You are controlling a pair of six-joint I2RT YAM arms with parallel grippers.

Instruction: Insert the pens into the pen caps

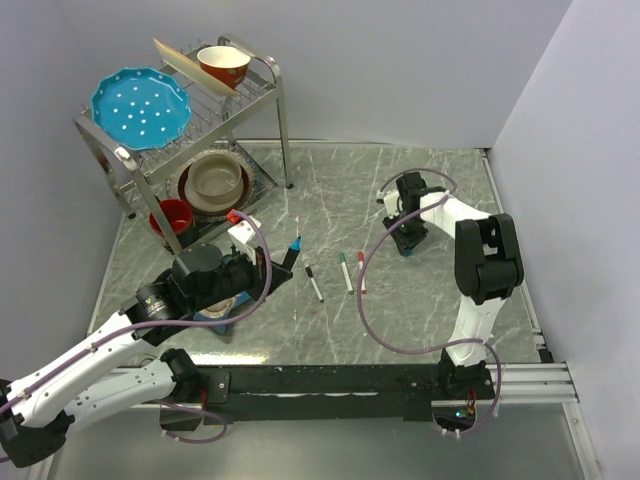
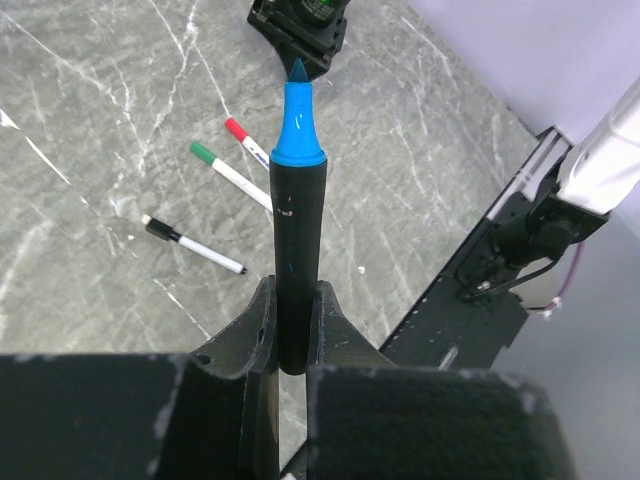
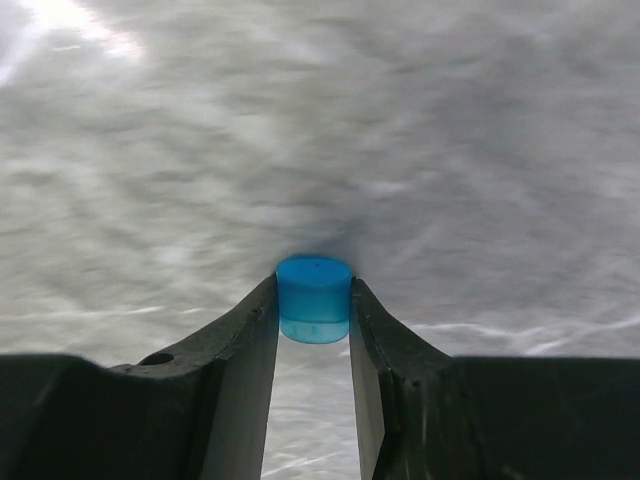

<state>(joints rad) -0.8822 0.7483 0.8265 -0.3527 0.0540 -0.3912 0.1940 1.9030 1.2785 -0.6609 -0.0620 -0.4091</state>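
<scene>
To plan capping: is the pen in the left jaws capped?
Uncapped: the dark pen shows a bare blue tip; the blue cap sits between the right jaws.

Rack [image 1: 215, 110] at far left of table [image 1: 440, 300]. Top shelf: plate [image 1: 141, 107] left, bowl [image 1: 223, 65] right. Under the rack: big bowl [image 1: 215, 182], with cup [image 1: 175, 215] nearer and left of it. Three loose pens [image 1: 346, 271] lie on the table right of rack, nearer. Another pen [image 2: 298, 230], clamped in left gripper [image 2: 292, 330], sits between rack and those. Cap [image 3: 314, 285] pinched in right gripper [image 3: 314, 320], farthest right of rack.
</scene>
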